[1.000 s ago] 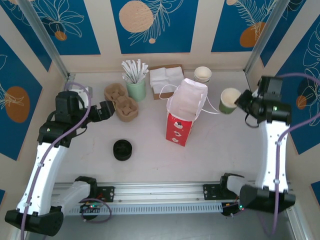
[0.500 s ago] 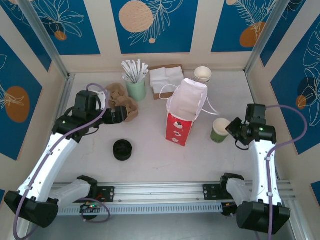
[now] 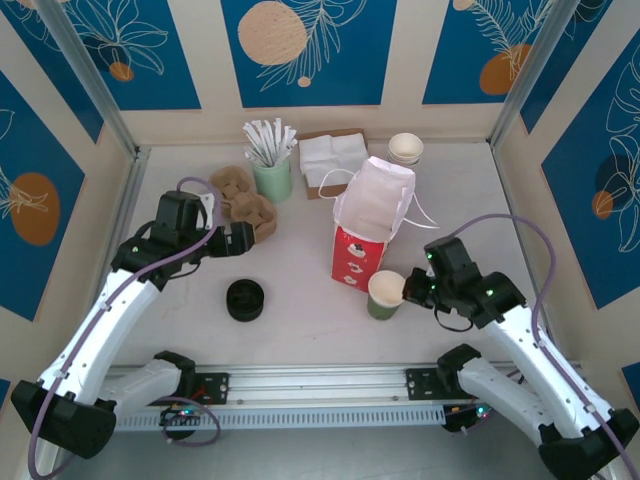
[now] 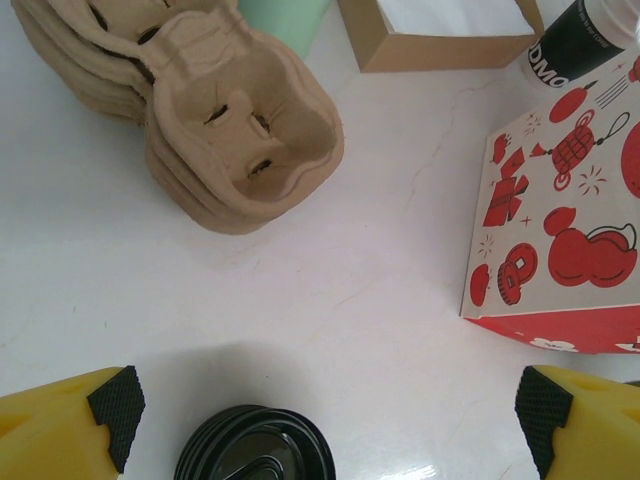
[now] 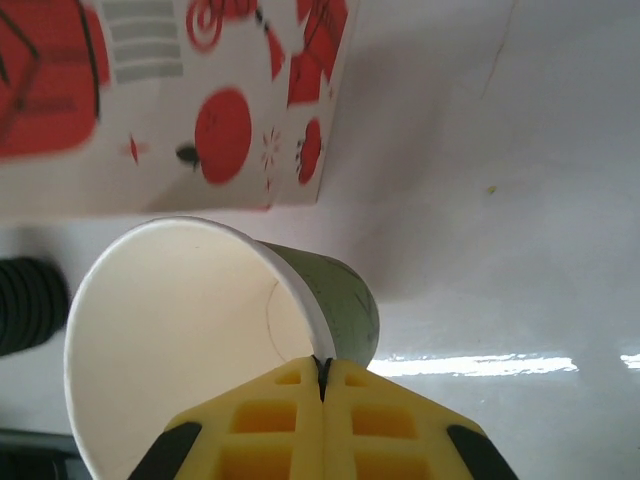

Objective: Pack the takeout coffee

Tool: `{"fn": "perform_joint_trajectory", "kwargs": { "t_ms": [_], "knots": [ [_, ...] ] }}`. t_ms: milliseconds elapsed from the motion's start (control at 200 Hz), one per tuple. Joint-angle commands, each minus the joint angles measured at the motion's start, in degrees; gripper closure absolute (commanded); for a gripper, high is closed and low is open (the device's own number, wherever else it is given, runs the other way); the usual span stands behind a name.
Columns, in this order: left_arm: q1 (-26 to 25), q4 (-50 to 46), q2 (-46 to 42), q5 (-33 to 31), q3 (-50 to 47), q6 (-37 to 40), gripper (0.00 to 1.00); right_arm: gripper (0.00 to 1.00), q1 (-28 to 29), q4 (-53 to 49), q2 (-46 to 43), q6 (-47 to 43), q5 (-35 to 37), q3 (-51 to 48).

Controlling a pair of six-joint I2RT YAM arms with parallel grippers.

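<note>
The takeout coffee cup (image 3: pixel 385 294) is a small paper cup with olive-green sides, a white rim and no lid on it. It sits just in front of the red-and-white bag (image 3: pixel 370 225), at its near right corner. My right gripper (image 3: pixel 408 290) is shut on the cup's rim. In the right wrist view the fingers (image 5: pixel 322 370) pinch the rim of the cup (image 5: pixel 200 330), whose inside looks empty. My left gripper (image 3: pixel 240 238) hangs open beside the cardboard cup carriers (image 3: pixel 245 200). In the left wrist view it (image 4: pixel 325 415) stands wide open over the low black stack of lids (image 4: pixel 255 445).
The lid stack (image 3: pixel 245 299) stands left of the bag. At the back are a mint cup of wrapped sticks (image 3: pixel 271 165), a napkin box (image 3: pixel 333 160) and a stack of lidless cups (image 3: pixel 405 149). In the left wrist view the carriers (image 4: pixel 230 130) and bag (image 4: pixel 560 230) lie ahead.
My right arm has carried the cup from the right of the bag down and leftward to the bag's front. My left gripper has moved right, to the carriers' near side.
</note>
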Motion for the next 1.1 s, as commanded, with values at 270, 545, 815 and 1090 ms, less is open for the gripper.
{"fn": "perform_joint_trajectory", "kwargs": {
  "t_ms": [270, 545, 815, 1090],
  "knots": [
    [-0.5, 2.3, 0.4, -0.6, -0.4, -0.7, 0.03, 1.00, 15.5, 13.6, -1.2, 8.9, 8.5, -6.9],
    [-0.5, 2.5, 0.8, 0.0, -0.8, -1.2, 0.03, 1.00, 14.9, 19.8, 3.6, 11.3, 13.7, -6.3],
    [-0.5, 3.0, 0.4, 0.1, -2.2, -1.8, 0.03, 1.00, 4.6, 15.5, 3.3, 10.3, 13.6, -6.1],
    [-0.5, 2.9, 0.6, -0.2, -2.5, -2.0, 0.03, 1.00, -1.3, 17.4, 3.5, 6.7, 7.3, -5.9]
  ]
}}
